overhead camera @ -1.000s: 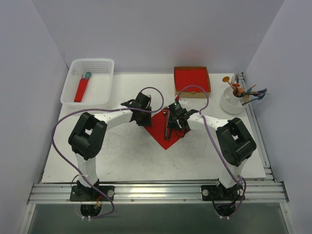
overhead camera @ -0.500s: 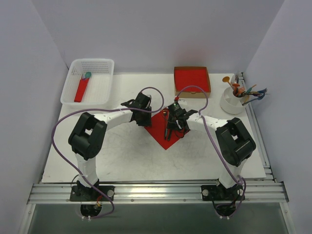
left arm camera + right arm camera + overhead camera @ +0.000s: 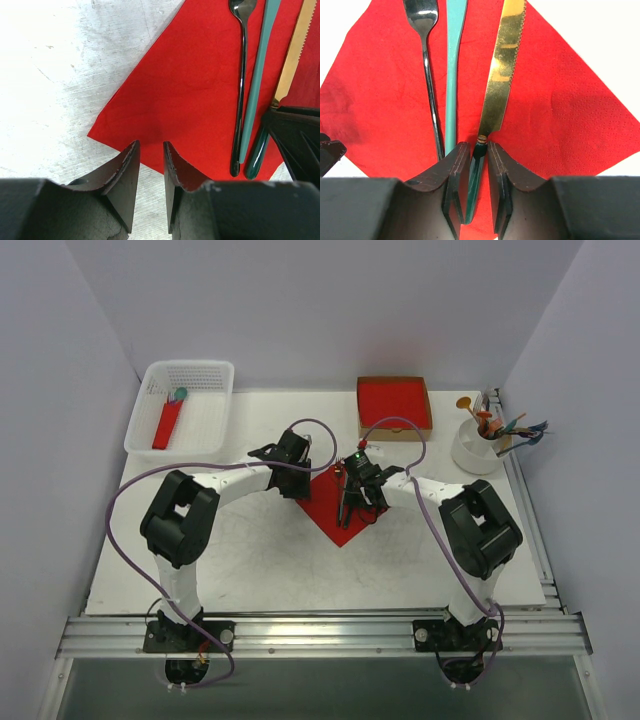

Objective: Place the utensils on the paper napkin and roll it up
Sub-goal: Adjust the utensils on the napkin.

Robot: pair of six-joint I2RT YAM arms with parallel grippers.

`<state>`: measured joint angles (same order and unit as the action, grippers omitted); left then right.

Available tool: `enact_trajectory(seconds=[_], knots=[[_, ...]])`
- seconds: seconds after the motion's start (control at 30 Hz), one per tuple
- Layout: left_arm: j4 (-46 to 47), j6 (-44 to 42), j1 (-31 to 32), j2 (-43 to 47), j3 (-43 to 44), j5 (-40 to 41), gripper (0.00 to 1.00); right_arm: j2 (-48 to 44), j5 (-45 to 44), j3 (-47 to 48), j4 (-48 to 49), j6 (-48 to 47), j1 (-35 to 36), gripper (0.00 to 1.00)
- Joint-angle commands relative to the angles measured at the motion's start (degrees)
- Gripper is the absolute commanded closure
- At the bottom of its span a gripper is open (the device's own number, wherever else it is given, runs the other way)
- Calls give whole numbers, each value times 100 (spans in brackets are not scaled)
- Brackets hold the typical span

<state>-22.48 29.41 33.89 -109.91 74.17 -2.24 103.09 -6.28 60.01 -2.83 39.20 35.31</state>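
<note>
The red paper napkin (image 3: pixel 330 508) lies flat as a diamond at mid-table, also in the left wrist view (image 3: pixel 195 95) and the right wrist view (image 3: pixel 560 115). Three utensils lie side by side on it: a dark grey piece (image 3: pixel 429 85), a teal-handled piece (image 3: pixel 452 75) and a gold-bladed knife (image 3: pixel 506 75) with a dark green handle. My right gripper (image 3: pixel 479 147) is shut on that handle, low on the napkin. My left gripper (image 3: pixel 151 146) is slightly open and empty at the napkin's left edge. In the top view both grippers, left (image 3: pixel 300 485) and right (image 3: pixel 350 508), flank the napkin.
A white basket (image 3: pixel 150 430) at the back left holds a red roll with a teal spoon head (image 3: pixel 168 423). A cardboard box with a red stack (image 3: pixel 394 402) stands behind the napkin. A white cup (image 3: pixel 476 450) of colourful cutlery is at the back right.
The right arm has shifted very slightly to the left. The napkin, the utensils and the left arm look unchanged.
</note>
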Motion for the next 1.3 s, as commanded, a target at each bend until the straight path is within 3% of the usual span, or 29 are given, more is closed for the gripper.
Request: enact_trajectory(seconds=[0.0, 0.23, 0.53, 0.87, 1.27], knots=[[191, -93, -49, -4, 238, -92, 66, 80, -242, 2, -200, 44, 37, 78], [183, -111, -49, -40, 256, -119, 66, 71, -277, 107, -271, -53, 46, 89], [156, -137, -49, -39, 291, -110, 66, 1, -409, 309, -402, -228, 73, 94], [147, -172, -58, -31, 300, -128, 66, 185, -374, 336, -481, -167, 90, 77], [121, -234, -67, -74, 317, -145, 66, 142, -505, 433, -578, -202, 187, 89]])
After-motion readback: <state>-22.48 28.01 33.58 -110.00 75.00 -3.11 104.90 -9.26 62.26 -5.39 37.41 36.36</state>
